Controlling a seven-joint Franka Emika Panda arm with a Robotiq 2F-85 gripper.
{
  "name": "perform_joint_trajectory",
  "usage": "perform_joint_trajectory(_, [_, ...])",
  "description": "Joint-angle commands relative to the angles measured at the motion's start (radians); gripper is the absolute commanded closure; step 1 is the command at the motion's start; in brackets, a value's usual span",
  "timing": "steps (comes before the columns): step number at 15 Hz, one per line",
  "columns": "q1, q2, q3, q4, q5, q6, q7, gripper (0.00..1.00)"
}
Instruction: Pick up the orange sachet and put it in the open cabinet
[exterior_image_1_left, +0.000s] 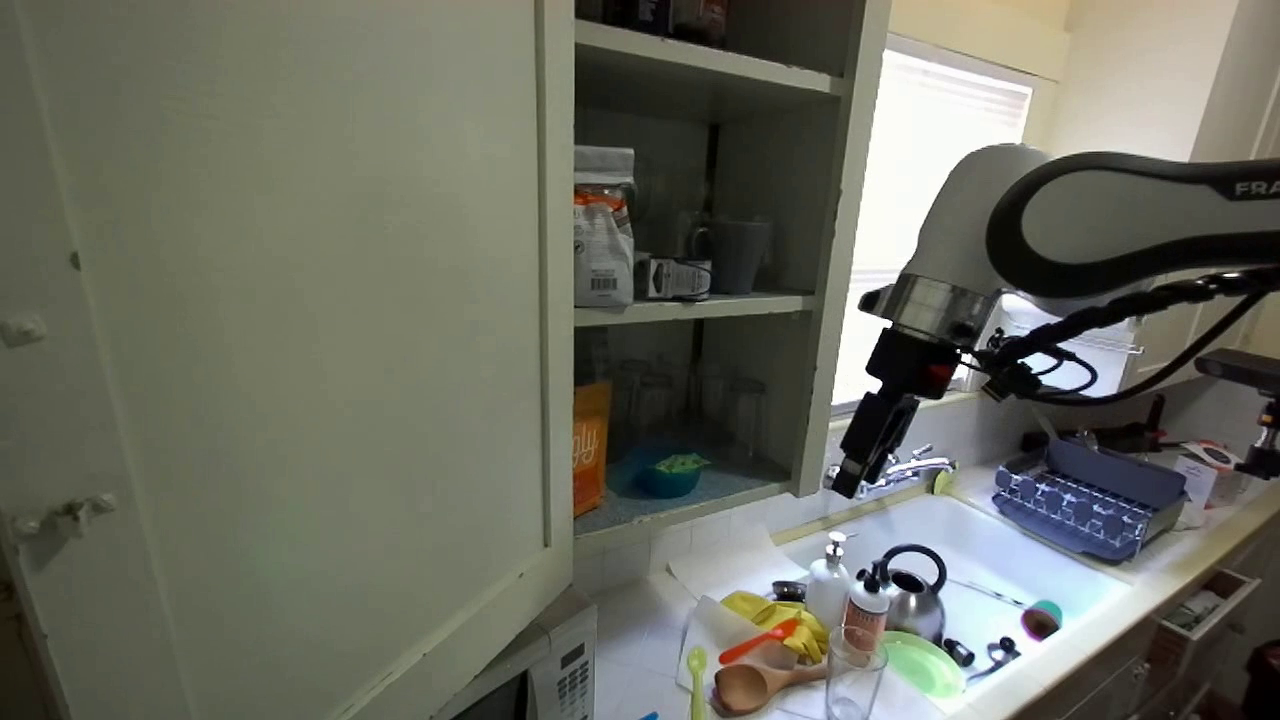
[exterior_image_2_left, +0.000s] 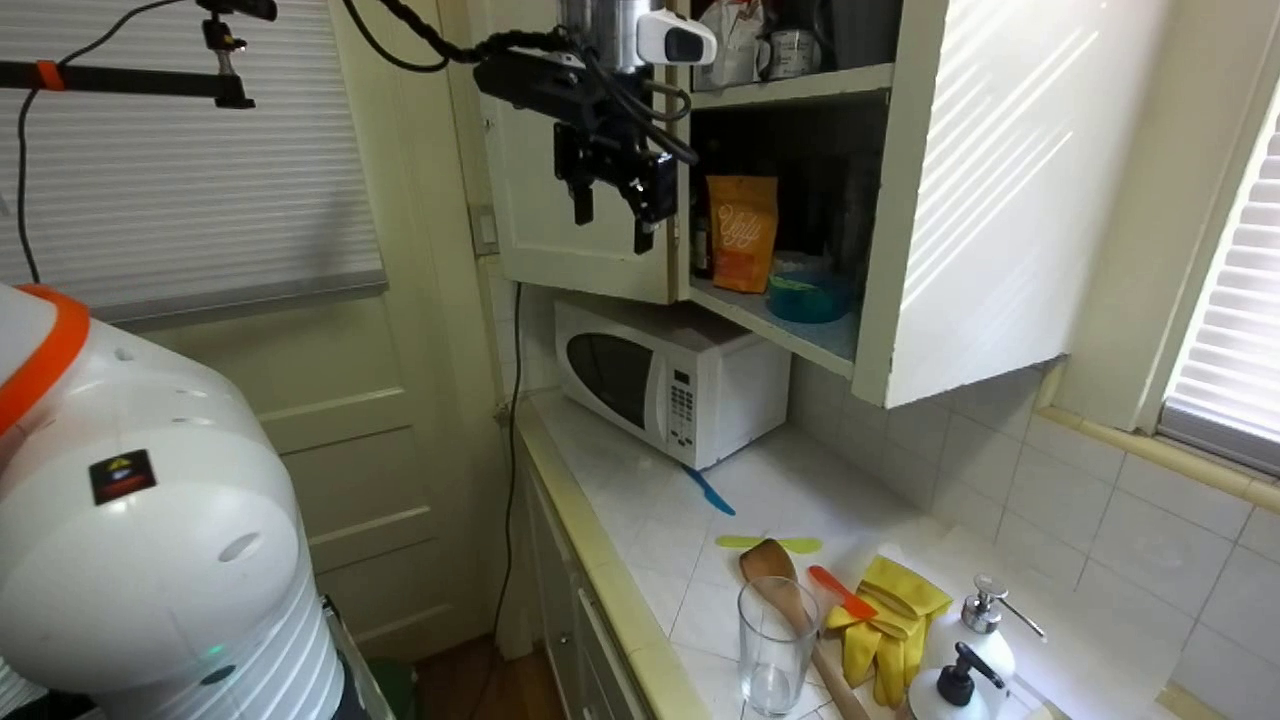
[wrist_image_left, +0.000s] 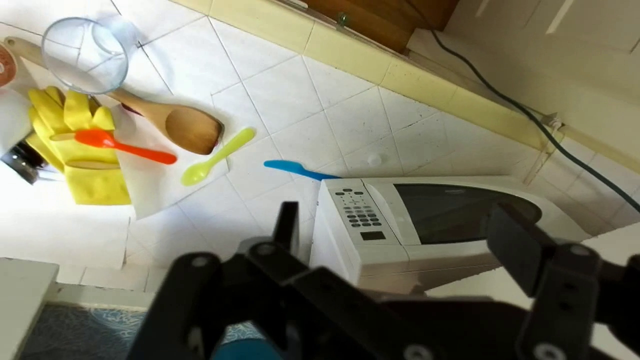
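Note:
The orange sachet (exterior_image_1_left: 590, 450) stands upright on the lowest visible shelf of the open cabinet (exterior_image_1_left: 828, 270). The cabinet door partly hides it in that exterior view; it shows fully in an exterior view (exterior_image_2_left: 742, 235). It does not show in the wrist view. The white cabinet also shows in an exterior view (exterior_image_2_left: 990, 200), with its door (exterior_image_2_left: 590, 240) swung open. My gripper (exterior_image_2_left: 613, 230) is open and empty, in the air in front of the cabinet and apart from the sachet. It also shows in an exterior view (exterior_image_1_left: 860, 482), and its spread fingers show in the wrist view (wrist_image_left: 400, 230).
A teal bowl (exterior_image_2_left: 808, 298) sits beside the sachet on the shelf. A white microwave (exterior_image_2_left: 680, 385) stands on the counter below. A glass (exterior_image_2_left: 775, 650), wooden spoon (wrist_image_left: 192, 127), yellow gloves (wrist_image_left: 97, 185) and pump bottles (exterior_image_1_left: 827, 585) lie or stand near the sink (exterior_image_1_left: 1090, 590).

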Motion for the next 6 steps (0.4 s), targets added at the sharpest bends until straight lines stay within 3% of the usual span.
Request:
perform_joint_trajectory(1, [0.020,-0.007,-0.023,0.004,-0.014,-0.004,0.015,0.00])
perform_joint_trajectory(6, [0.022,-0.007,-0.027,0.005,-0.013,-0.004,0.015,0.00])
